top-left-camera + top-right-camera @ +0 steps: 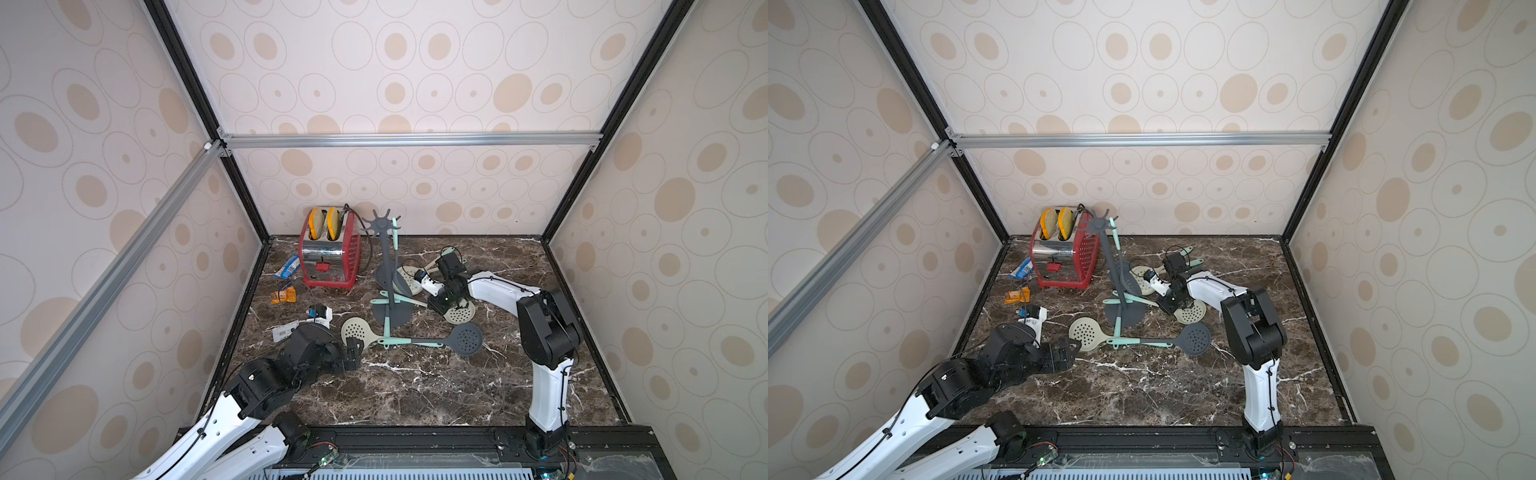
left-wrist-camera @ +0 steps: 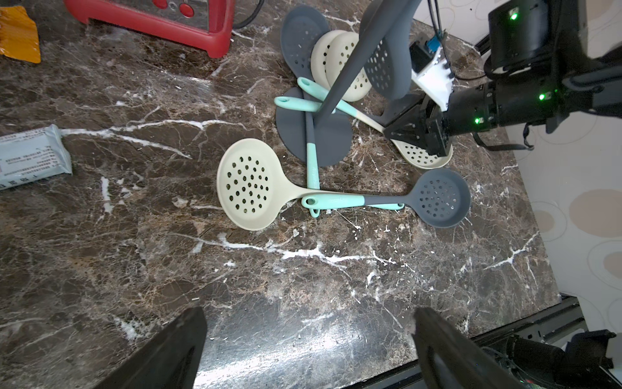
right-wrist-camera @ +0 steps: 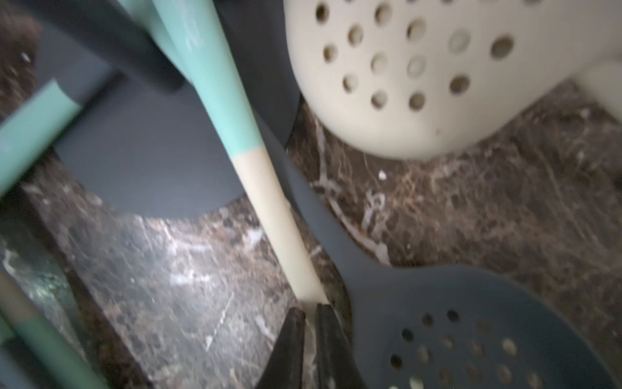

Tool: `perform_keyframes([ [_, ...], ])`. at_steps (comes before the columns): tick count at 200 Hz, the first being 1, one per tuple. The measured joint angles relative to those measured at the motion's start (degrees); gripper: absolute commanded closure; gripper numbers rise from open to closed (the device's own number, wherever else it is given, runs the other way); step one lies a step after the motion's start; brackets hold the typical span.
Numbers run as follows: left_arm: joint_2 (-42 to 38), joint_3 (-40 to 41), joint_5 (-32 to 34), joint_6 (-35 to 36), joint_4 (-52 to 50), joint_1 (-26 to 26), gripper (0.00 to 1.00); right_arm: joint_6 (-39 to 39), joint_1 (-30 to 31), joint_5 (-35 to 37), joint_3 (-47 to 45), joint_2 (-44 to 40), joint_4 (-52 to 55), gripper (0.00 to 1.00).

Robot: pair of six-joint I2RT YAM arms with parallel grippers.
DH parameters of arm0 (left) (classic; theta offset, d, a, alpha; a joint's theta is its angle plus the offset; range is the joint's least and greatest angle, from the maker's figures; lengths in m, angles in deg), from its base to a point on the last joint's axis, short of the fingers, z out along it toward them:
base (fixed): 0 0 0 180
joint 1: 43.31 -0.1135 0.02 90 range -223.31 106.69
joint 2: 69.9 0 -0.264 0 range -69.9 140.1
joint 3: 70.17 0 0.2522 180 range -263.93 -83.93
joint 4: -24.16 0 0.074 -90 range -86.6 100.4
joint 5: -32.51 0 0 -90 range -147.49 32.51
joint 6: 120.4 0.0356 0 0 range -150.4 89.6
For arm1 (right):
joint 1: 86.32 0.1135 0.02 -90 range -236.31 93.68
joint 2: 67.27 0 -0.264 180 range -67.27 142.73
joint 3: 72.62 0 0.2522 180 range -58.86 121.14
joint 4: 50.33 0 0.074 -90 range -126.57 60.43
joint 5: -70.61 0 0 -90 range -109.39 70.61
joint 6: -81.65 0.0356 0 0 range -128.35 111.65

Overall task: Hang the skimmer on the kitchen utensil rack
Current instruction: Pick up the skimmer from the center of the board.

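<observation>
My right gripper (image 3: 310, 309) is nearly shut over the thin cream neck of the cream perforated silicone skimmer with the mint-green handle (image 3: 266, 202). Its two black fingers (image 3: 291, 340) are over the shaft, close to the bowl. The skimmer lies low. Its bowl (image 1: 460, 312) rests on the brown marble tabletop (image 1: 415, 386), and its handle runs across the round base of the kitchen utensil rack (image 1: 384, 266), just beside the slim dark grey pole. The rack stands upright, and a dark grey skimmer (image 1: 395, 237) hangs from one hook of its star-shaped crown. My left gripper (image 2: 308, 315) is spread wide and holds nothing. It hovers over bare marble near two more skimmers, one cream (image 2: 247, 183) and one grey (image 2: 439, 197), whose handles cross.

I judge the grasp not yet made and the lift not yet begun. Next I must grip and raise the skimmer and draw its handle clear of the pole and the neighbouring mint handles. Then I turn it so the loop at the handle's end reaches a free hook. Holding it near the bowl leaves the loop far from my fingers, so nudging the rack is the risk.
</observation>
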Motion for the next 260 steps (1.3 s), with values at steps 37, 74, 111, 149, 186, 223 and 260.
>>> perform_keyframes([
  [37, 0.13, 0.35, -0.61, 0.0, 0.87, 0.0, 0.01, 0.85, -0.59, -0.31, -8.44, -7.04, 2.29, 0.89],
  [74, 0.35, 1.18, -1.29, -0.02, 1.36, 0.0, 0.01, 3.93, -1.64, -2.84, -14.45, -17.4, 1.03, 0.73],
  [111, 2.67, 1.16, -1.79, 0.44, 1.64, -0.33, 0.01, 12.09, -8.28, -1.16, -12.66, -22.77, -1.64, 0.43],
  [149, 4.17, 1.11, -7.04, 1.73, 4.22, -5.88, 0.01, 15.5, -10.47, 3.04, -3.04, -14.88, 1.73, 0.32],
  [186, 3.96, 0.87, -11.17, 2.73, 5.62, -10.1, 0.01, 16.74, -10.84, 4.07, 2.82, -6.23, 6.54, 0.32],
  [223, 3.65, 0.85, -12.74, 3.43, 5.66, -10.16, 0.01, 17.51, -11.85, 1.05, 8.24, 0.52, 11.19, 0.58],
  [260, 2.78, 0.2, -12.11, 4.35, 4.22, -10.16, 0.01, 20.17, -12.7, -1.05, 8.37, 1.68, 10.6, 0.93],
])
